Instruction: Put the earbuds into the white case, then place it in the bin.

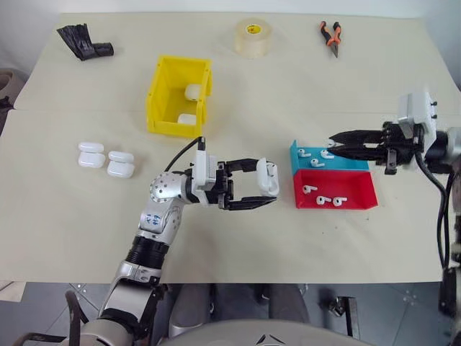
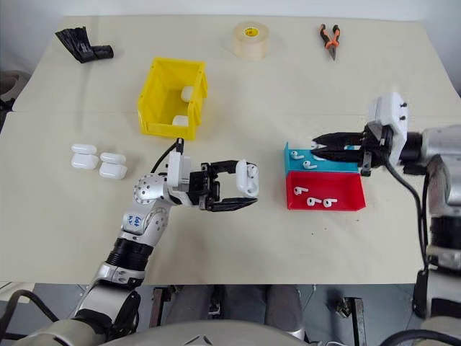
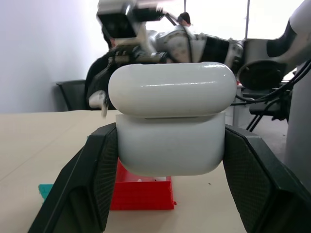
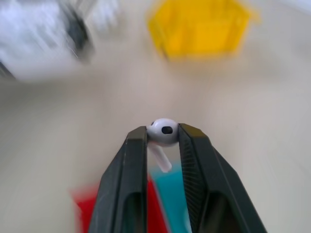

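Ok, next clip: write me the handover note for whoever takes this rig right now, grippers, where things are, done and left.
Left gripper: shut on a white case, lid ajar, held above the table beside the red tray.
Right gripper: shut on one earbud, over the blue tray.
More earbuds lie in the blue tray and the red tray.
Yellow bin: two white cases inside. Two spare cases on the table at the robot's left.
Done: case and one earbud picked up.
Left: seat the earbuds in the held case, then put it in the bin.
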### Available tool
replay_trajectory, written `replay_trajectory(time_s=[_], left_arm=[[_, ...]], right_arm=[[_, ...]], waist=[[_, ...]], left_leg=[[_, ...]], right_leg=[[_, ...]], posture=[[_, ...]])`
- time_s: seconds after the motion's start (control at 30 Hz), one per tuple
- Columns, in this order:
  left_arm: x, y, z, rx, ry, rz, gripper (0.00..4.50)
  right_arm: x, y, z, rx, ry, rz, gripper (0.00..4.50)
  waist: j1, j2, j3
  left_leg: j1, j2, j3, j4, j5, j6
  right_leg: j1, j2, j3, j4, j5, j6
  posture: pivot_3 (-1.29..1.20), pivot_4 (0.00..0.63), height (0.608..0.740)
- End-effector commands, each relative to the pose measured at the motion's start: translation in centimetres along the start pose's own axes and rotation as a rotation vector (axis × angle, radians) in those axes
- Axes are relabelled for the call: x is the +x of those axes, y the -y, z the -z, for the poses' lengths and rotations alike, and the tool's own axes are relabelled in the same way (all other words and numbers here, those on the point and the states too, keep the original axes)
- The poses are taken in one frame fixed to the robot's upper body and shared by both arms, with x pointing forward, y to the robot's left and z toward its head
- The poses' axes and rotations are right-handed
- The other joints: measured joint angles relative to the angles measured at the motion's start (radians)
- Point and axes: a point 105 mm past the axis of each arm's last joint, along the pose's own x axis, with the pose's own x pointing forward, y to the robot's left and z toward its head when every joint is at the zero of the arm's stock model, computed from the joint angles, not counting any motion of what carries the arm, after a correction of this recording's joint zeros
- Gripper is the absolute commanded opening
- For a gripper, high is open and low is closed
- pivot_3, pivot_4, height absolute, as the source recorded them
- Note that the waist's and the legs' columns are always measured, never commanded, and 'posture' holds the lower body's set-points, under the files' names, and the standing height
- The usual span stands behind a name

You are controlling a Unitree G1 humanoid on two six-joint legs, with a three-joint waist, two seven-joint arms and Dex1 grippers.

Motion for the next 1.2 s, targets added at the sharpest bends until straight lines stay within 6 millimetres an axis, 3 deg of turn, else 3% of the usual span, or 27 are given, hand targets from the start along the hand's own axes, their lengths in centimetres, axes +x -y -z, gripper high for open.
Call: replay_trajectory(time_s=[0.03,0.17,0.4,0.67,1.2], left_arm=[[0.3,-0.2,-0.8,0.012,0.035,0.013,2.80],[0.4,-0.3,-0.9,0.002,0.038,0.019,2.80],[0.5,-0.2,-1.0,-0.010,0.038,0.030,2.80],[0.7,0.0,-1.0,-0.019,0.042,0.039,2.80],[1.0,-0.1,-1.4,-0.022,0.058,0.038,2.80]], right_arm=[[0.9,-3.1,-2.4,0.108,0.171,-0.037,0.74],[2.2,-5.6,-2.5,0.233,0.247,-0.082,0.74],[4.3,-8.0,-2.1,0.324,0.314,-0.112,0.74],[5.2,-8.2,-1.4,0.342,0.310,-0.101,0.74],[5.1,-8.2,1.6,0.339,0.242,-0.044,0.74]], waist=[[0.006,0.000,0.000],[0.010,0.000,0.000],[0.007,0.000,0.000],[0.008,0.000,0.000],[0.008,0.000,0.000]], left_leg=[[0.000,0.000,0.000,0.000,0.000,0.000],[0.000,0.000,0.000,0.000,0.000,0.000],[0.000,-0.001,0.000,0.000,0.000,0.000],[0.000,-0.001,0.000,0.000,0.000,0.000],[0.001,-0.001,0.000,0.000,0.000,0.000]], right_leg=[[0.000,0.000,0.000,0.000,0.000,0.000],[0.000,0.000,0.000,0.000,0.000,0.000],[0.000,0.000,0.000,0.000,0.000,0.000],[0.000,0.000,0.000,0.000,0.000,0.000],[0.000,0.000,0.000,0.000,0.000,0.000]], posture=[[0.00,0.150,0.740],[0.00,0.150,0.740],[0.00,0.150,0.740],[0.00,0.150,0.740],[0.00,0.150,0.740]])
